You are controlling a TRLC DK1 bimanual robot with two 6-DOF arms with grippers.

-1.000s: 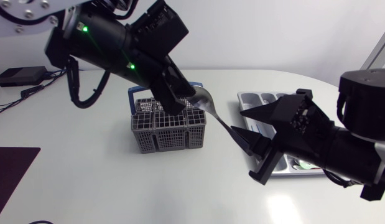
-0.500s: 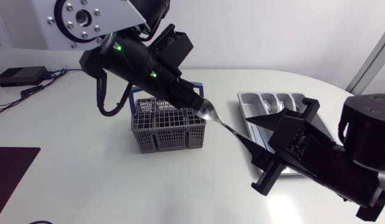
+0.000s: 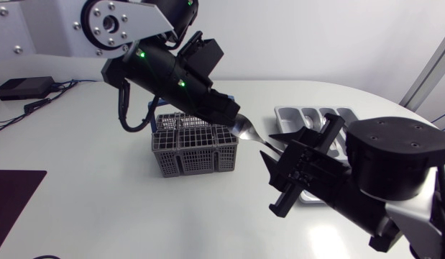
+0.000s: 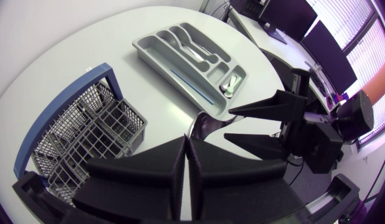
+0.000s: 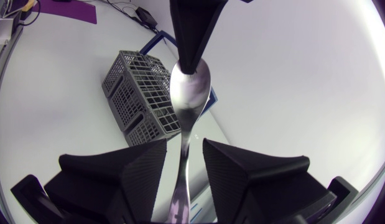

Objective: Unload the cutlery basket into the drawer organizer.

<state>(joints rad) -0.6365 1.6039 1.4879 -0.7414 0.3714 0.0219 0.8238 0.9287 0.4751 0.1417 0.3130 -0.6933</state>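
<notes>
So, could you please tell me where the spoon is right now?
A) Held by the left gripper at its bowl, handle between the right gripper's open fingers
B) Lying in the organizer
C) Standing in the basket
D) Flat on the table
A: the left gripper is shut on the bowl of the spoon, and the handle runs between the open fingers of the right gripper, which do not touch it.

L gripper (image 3: 233,119), angled down toward mid-table, is pinched tight on the bowl of a spoon (image 3: 244,129), & R gripper (image 3: 277,149) faces it w/ fingers spread either side of the handle.
</notes>
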